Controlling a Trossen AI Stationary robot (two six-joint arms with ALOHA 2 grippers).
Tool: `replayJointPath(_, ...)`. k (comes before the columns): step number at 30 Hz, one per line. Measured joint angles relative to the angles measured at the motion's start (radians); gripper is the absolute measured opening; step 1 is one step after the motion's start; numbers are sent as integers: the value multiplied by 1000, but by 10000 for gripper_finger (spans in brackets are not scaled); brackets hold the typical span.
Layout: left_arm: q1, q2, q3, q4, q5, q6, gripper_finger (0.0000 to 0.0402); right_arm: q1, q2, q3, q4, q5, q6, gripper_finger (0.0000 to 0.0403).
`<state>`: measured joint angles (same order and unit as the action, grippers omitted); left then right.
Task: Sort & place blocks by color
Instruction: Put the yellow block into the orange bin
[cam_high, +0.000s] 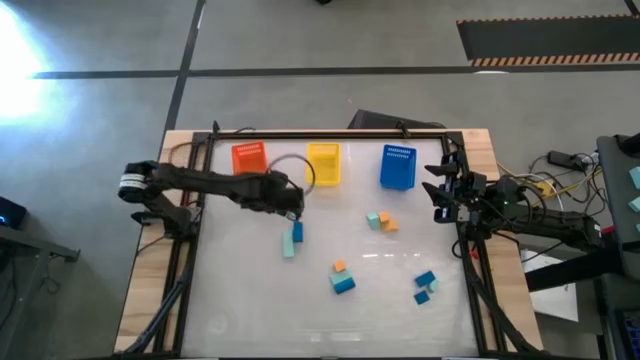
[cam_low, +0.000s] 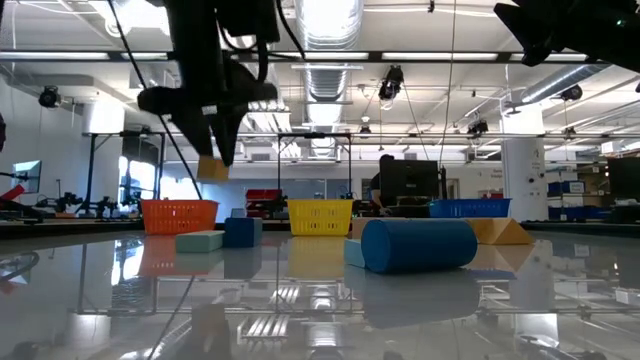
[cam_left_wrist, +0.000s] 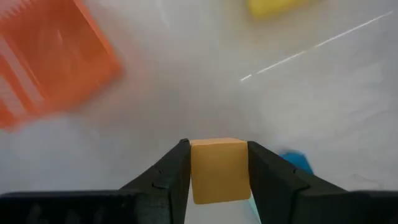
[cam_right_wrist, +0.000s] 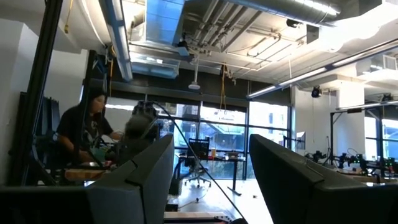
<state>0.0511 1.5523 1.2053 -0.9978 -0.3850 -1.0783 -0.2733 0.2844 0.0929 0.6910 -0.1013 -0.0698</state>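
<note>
My left gripper hangs above the table just in front of the orange bin, shut on an orange cube; the low view shows the cube well off the table. Below it a pale teal bar and a blue block lie on the table. Other blocks lie in threes: teal and two orange, orange with teal and blue, two blue and teal. My right gripper waits open and raised at the table's right edge, beside the blue bin. My left gripper pinches the orange cube between its two fingers, one pad on each of two opposite side faces. The fingers come from above, pointing down. The cube is lifted clear of the table and sits square between the fingers.
The orange bin, the yellow bin and the blue bin stand in a row along the far side. A black frame rims the table. A person sits in the room beyond. Bare tabletop lies at the near left.
</note>
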Motion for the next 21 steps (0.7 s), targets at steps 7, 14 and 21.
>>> replayJointPath(7, 219, -153, -50, 1, -43, 187, 121, 0, 0, 0, -1, 0, 4, 201)
replayJointPath(14, 463, -196, -124, 89, -42, 314, 121, 0, 0, 0, 0, 1, 6, 201)
replayJointPath(21, 578, -149, -202, 192, -33, 364, 121, 0, 0, 0, 0, 5, 6, 201)
